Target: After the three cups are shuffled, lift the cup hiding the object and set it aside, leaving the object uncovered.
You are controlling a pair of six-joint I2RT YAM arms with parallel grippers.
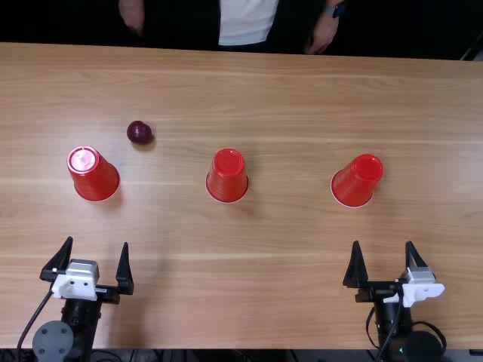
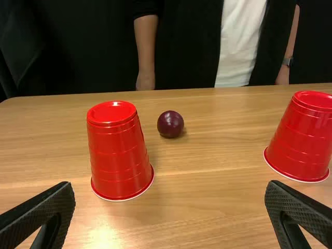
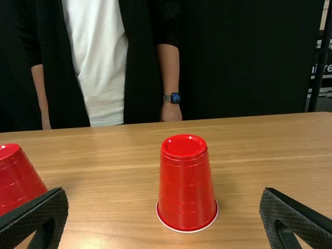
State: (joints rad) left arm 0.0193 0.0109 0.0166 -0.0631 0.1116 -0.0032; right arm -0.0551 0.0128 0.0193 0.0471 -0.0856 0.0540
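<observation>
Both claws sit at the near edge of the desk, fingers spread wide apart and holding nothing. The left claw faces the left cup, the right claw faces the right cup, and the middle cup stands between them. The ball lies in the open just beyond the left cup, not touching it, so nothing is hidden yet. I judge the job now is to hold off and track which cup comes to cover it. A grip across the tapered wall and a straight lift should then leave the ball undisturbed. The cups are glossy red plastic, ribbed and upturned on pale rims. The ball is dark maroon, smooth and round, so it is likely to roll. The desk is light wood grain.
</observation>
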